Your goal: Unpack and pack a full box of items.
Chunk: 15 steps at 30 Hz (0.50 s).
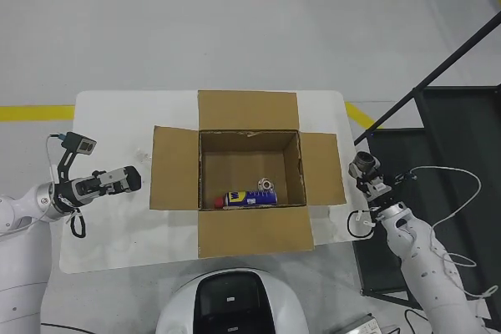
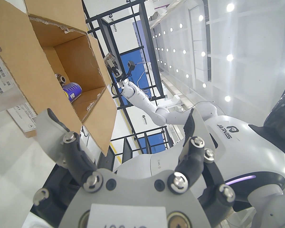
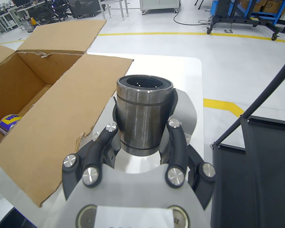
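Observation:
An open cardboard box (image 1: pixel 249 115) stands mid-table with all flaps spread. Inside it lie a blue and yellow spray can (image 1: pixel 249 198) with a red cap and a small metal part (image 1: pixel 266 182); the can (image 2: pixel 72 91) and the part (image 2: pixel 61 78) also show in the left wrist view, and the can's end (image 3: pixel 10 121) in the right wrist view. My right gripper (image 3: pixel 143 110) is shut on a steel cylinder bushing (image 3: pixel 142 115), held just off the box's right flap (image 1: pixel 323 169); in the top view the bushing (image 1: pixel 366 161) sits at the table's right edge. My left gripper (image 2: pixel 118 124) is open and empty, left of the box (image 2: pixel 68 55).
The white table (image 1: pixel 117 234) has bare surface left of the box. A black metal rack (image 1: pixel 451 125) stands close on the right, beside the right arm. A yellow floor line (image 1: pixel 25 112) runs behind the table.

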Tool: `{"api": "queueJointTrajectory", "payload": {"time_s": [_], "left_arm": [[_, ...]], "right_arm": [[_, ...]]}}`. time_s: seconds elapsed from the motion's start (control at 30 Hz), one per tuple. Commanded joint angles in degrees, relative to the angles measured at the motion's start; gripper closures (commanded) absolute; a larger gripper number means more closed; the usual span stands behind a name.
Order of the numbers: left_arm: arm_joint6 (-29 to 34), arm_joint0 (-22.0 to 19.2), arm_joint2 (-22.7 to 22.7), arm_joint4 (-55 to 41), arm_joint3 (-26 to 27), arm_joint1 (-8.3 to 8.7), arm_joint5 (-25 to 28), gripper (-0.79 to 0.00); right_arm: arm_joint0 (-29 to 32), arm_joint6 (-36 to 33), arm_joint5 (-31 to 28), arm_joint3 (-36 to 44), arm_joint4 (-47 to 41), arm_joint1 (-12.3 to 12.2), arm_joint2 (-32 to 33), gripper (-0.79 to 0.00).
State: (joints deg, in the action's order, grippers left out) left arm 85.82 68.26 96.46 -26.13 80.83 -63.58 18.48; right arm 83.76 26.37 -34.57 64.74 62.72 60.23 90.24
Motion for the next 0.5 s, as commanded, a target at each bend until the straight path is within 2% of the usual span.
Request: {"api": "queueJointTrajectory", "payload": {"time_s": [0.0, 0.33, 0.47], "left_arm": [[0.0, 0.0, 0.0, 0.0, 0.0, 0.00, 0.0, -0.785], [0.0, 0.0, 0.0, 0.0, 0.0, 0.00, 0.0, -0.785], [0.0, 0.0, 0.0, 0.0, 0.0, 0.00, 0.0, -0.785]], "right_arm": [[0.0, 0.0, 0.0, 0.0, 0.0, 0.0, 0.0, 0.000], [-0.2, -0.8, 1.2, -0.1, -0.3, 0.0, 0.1, 0.000], [-2.8, -3.8, 2.2, -4.3, -1.7, 0.7, -2.2, 0.000]]}}
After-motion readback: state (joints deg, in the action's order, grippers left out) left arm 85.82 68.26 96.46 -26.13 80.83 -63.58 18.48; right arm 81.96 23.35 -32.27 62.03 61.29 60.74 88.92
